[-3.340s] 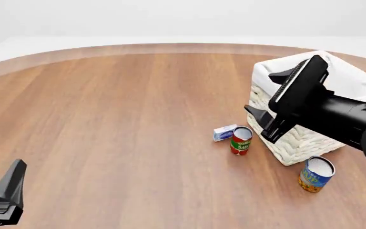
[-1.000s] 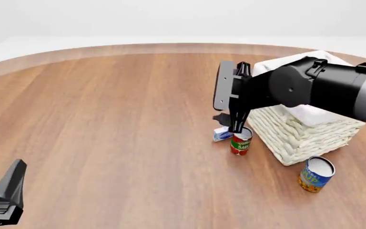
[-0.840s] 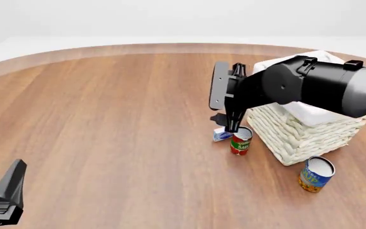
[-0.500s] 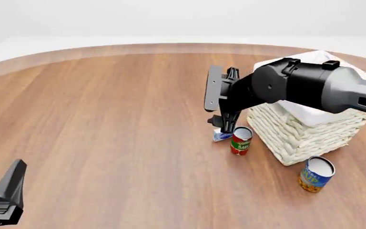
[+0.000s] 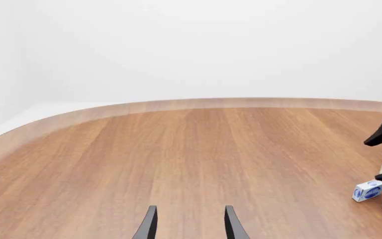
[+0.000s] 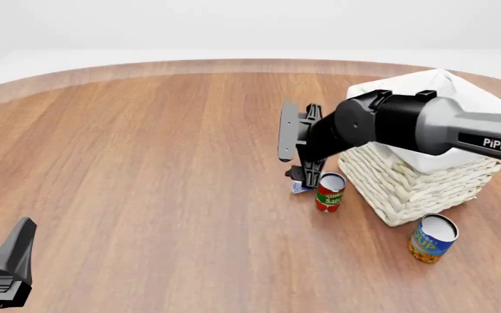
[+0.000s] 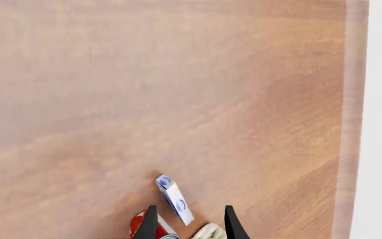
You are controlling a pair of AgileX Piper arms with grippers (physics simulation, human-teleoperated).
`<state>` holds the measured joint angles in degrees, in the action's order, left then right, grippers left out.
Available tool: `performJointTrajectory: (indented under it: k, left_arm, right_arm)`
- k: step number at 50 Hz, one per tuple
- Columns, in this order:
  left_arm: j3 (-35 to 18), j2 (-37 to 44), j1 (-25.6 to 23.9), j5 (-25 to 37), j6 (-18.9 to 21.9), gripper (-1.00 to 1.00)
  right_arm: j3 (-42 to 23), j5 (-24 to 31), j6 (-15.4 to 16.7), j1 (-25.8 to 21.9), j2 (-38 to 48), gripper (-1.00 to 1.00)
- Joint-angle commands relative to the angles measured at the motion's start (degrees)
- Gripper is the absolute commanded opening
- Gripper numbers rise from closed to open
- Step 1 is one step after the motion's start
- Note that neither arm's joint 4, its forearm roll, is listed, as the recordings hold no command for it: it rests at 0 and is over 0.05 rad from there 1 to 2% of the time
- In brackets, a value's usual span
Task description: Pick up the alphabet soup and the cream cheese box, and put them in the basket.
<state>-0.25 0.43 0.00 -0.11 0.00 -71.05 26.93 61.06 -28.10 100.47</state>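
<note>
The left tool [image 6: 7,270] sits low at the near left corner of the bench [image 6: 146,163], well apart from everything, its 2 fingers [image 5: 148,226] parted with nothing between them. Moving right, the right tool [image 6: 299,153] hangs above the cream cheese box [image 6: 299,188], which shows only as a sliver under the lower finger in the front view; the 2 fingers [image 7: 232,224] stand apart, and in the right wrist view the box [image 7: 175,199] lies in front of the gap between them and nearer 1 finger, not gripped. The box lies flat on the bench, its long axis running obliquely to the line of the fingers, 1 short end toward the tool and the other away. Just beside the box stands the red and green can [image 6: 330,192], upright; whether the 2 touch cannot be told. Next to the can is the basket [image 6: 407,186], a woven cream square with white cloth folded over its rim; the arm hides much of it and the part of its inside that can be seen looks empty. Nearer the camera, just off the basket's near corner, the alphabet soup [image 6: 432,238] stands upright on the bench, well apart from both tools.
</note>
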Motion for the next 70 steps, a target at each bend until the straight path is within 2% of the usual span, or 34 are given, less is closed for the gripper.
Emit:
performJointTrajectory:
  k: [1, 33, 55, 70]
  left_arm:
    - [0.00, 0.00, 0.00, 0.00, 0.00, 1.00]
    - [0.00, 0.00, 0.00, 0.00, 0.00, 1.00]
    - [0.00, 0.00, 0.00, 0.00, 0.00, 1.00]
    - [0.00, 0.00, 0.00, 0.00, 0.00, 1.00]
  right_arm:
    - [1.43, -0.81, 1.14, 0.26, 0.81, 1.00]
    - [3.90, -2.26, 1.99, -0.48, 0.64, 1.00]
    - [0.07, -1.28, 7.67, 2.28, 5.73, 1.00]
    - [-3.36, 1.00, 9.62, 2.11, 8.08, 1.00]
